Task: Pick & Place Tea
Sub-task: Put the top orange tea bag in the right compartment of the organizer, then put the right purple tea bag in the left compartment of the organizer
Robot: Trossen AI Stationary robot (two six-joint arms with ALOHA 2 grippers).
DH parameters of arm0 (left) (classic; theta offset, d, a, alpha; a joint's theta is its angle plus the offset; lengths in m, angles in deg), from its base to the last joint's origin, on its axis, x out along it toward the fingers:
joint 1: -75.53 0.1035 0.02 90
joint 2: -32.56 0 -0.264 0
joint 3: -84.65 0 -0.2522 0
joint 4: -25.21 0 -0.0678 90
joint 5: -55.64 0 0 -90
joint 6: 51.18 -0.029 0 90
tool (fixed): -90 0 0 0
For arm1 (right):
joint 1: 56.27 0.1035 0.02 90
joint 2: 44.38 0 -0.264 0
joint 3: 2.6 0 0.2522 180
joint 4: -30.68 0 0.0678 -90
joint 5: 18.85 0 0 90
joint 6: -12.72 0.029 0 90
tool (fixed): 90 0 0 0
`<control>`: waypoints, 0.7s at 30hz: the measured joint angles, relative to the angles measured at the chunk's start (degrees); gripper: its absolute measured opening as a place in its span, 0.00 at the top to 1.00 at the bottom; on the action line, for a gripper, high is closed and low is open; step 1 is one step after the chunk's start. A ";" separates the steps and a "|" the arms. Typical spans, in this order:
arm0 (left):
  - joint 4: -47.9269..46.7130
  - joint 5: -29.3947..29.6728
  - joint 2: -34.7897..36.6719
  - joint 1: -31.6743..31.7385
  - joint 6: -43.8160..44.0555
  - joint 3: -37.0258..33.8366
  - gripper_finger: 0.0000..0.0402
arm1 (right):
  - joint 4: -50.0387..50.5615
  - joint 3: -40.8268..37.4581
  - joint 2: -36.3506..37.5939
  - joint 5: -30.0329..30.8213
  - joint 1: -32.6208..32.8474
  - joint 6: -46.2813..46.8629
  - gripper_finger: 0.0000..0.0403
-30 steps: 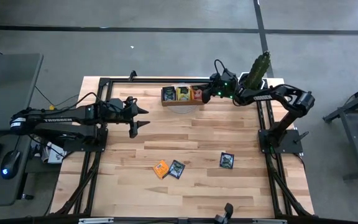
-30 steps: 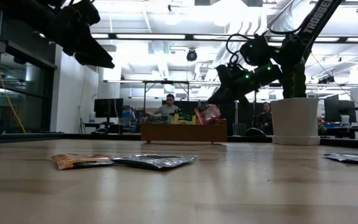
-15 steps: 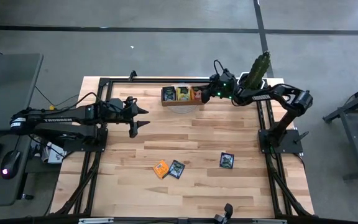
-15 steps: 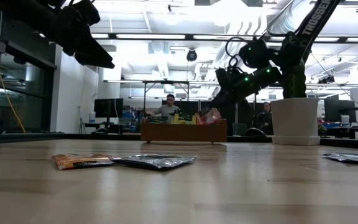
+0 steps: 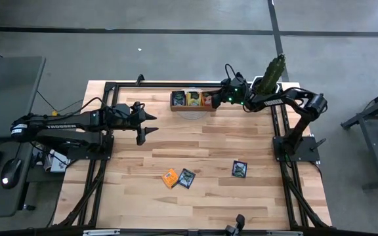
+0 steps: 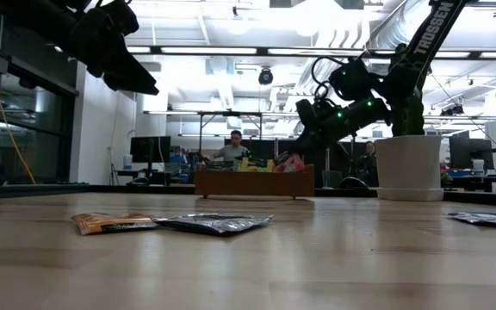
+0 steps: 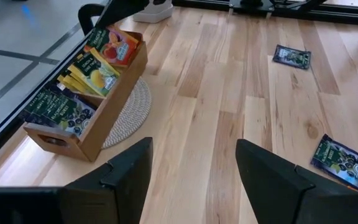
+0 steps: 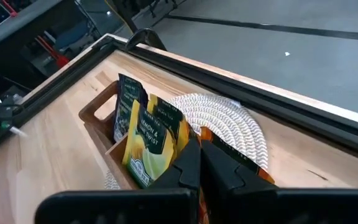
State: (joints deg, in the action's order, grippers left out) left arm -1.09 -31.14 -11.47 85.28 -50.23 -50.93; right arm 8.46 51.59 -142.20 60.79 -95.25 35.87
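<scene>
A brown wooden tray point(image 5: 191, 99) stands on a round woven mat point(image 8: 219, 121) at the far edge. It holds upright tea sachets: dark ones point(image 8: 128, 93), yellow ones point(image 8: 146, 142) and orange ones point(image 7: 114, 46). My right gripper point(image 5: 219, 99) is over the tray's right end, shut on an orange sachet point(image 6: 289, 162). On the near part of the table lie three loose sachets: an orange one point(image 5: 169, 177), a dark one point(image 5: 186, 177) and a second dark one point(image 5: 239, 169). My left gripper point(image 5: 153, 124) hangs open above the table's left half and holds nothing. My right gripper pinches the orange sachet between its two shut fingers point(image 8: 194, 163); orange foil point(image 8: 207, 133) shows beside them. The fingers slant down from the table's right side. The sachet hangs from the fingertips, its lower part point(image 6: 288, 165) behind the tray's wall at the right end.
A potted plant point(image 6: 410, 168) stands at the far right corner, close behind my right arm. Black frame rails point(image 5: 110, 85) run along the table's edges. Bare wood lies between the tray and the loose sachets. People show in the room beyond the table.
My right gripper has sunk a little toward the tray's right end and rolled slightly, still shut on the orange sachet. The sachet now sits lower, partly behind the tray's wall.
</scene>
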 joint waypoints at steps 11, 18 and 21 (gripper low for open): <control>-0.02 -0.02 0.00 0.00 0.00 0.00 0.44 | 2.29 0.01 0.00 -2.21 -0.13 -0.01 0.81; -0.02 -0.03 0.00 0.00 0.02 0.00 0.44 | 2.02 0.01 2.64 -2.03 -0.31 -0.21 0.64; -0.02 -0.04 0.00 0.00 0.02 0.00 0.44 | 3.27 -0.01 5.65 -2.04 -0.44 -0.74 0.61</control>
State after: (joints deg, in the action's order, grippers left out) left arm -1.11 -31.18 -11.47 85.28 -50.21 -50.93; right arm 11.74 51.58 -136.55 58.75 -95.69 35.13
